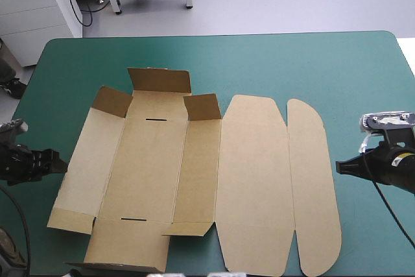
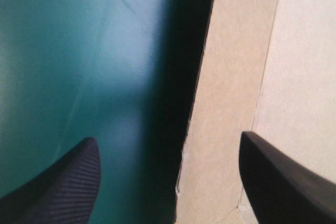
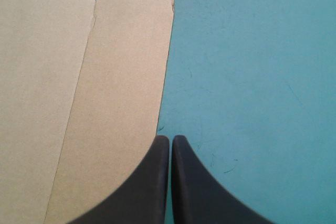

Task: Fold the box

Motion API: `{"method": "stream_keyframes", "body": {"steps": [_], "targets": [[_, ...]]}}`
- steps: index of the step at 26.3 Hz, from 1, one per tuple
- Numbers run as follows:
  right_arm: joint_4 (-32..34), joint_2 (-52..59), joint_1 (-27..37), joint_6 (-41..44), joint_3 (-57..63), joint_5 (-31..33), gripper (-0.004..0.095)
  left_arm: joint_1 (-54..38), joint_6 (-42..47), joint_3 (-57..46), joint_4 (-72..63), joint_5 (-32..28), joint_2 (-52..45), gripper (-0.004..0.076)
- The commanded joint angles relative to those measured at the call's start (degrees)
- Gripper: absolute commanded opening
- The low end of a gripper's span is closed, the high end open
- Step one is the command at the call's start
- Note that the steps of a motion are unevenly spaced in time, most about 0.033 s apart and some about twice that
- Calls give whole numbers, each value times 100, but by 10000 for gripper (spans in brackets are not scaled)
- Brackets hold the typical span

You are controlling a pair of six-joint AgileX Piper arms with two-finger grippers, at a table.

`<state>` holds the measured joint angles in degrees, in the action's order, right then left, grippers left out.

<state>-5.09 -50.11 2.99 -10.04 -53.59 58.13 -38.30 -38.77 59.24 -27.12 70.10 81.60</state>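
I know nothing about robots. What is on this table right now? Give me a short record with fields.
Surface: table with teal-green cover
Object: brown box, lying unfolded, small flaps at its far end raised
Left gripper: open, at the box's left edge
Right gripper: shut, at the box's right edge
Held: nothing

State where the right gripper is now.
In the high view, the right gripper is over the teal-green cover, just right of the box, by its rounded flap.

Black, curved jaws
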Motion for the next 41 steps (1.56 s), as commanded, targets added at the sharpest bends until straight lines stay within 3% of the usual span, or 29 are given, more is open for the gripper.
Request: {"method": "stream_keyframes", "body": {"steps": [1,9,15,28,32,39,41], "targets": [[4,10,49,-102,-143,-227,-1,30,-379,-186,-332,335,-138,526],[-23,10,49,-143,-143,-222,-5,277,-917,-574,-566,-38,-61,526],[-35,10,49,-152,-143,-188,-5,1088,-799,-574,-527,230,403,526],[-253,10,49,-290,-143,-114,-5,1185,-449,-574,-600,434,418,522],[-253,10,49,-290,-143,-101,-5,1185,-449,-574,-517,353,418,407],[-253,10,49,-290,-143,-91,-5,1185,-586,-574,-517,284,427,23],[-253,10,49,-290,-143,-91,-5,1185,-620,-574,-483,284,427,-4]]}}
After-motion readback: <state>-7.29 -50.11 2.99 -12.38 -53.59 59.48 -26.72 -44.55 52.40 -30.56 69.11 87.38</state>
